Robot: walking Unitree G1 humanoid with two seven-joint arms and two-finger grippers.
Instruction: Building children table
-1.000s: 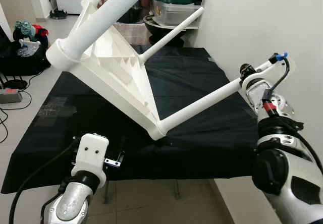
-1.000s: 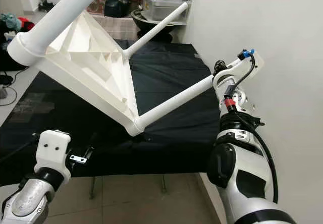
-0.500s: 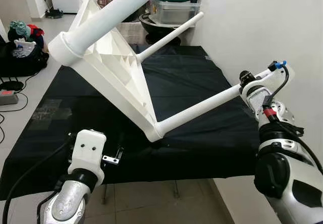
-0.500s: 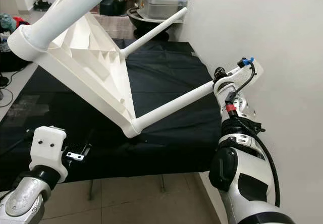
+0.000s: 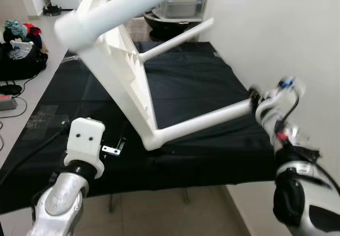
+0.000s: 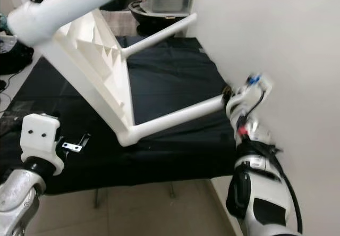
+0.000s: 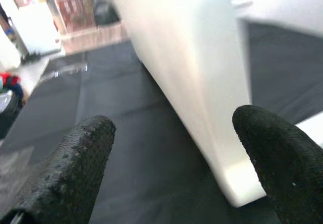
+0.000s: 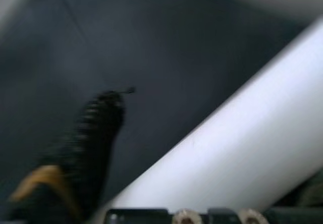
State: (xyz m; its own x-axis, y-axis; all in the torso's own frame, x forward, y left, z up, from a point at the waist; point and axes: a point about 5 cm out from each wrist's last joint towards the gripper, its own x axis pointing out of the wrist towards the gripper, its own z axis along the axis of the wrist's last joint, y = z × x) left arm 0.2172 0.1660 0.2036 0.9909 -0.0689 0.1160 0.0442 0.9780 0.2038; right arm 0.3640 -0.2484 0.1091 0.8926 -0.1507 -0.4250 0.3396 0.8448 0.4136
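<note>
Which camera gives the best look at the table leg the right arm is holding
The left eye view: the table leg runs its whole length from the white table's corner to the right pincer. The right eye view matches it. The right wrist view shows a blurred stretch; the left wrist view shows the corner beyond open fingers.

left gripper [image 7: 171, 168] fingers apart, right arm [image 5: 297, 188] lowered

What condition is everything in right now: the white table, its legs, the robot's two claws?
White children's table: tipped up on one corner on the black cloth, four legs fitted.
Near leg: lying nearly level, its end at the right gripper.
Right gripper: at the leg's end; grip unclear through blur.
Left gripper: open, fingers short of the table's corner.
Black cloth: spread flat.
</note>
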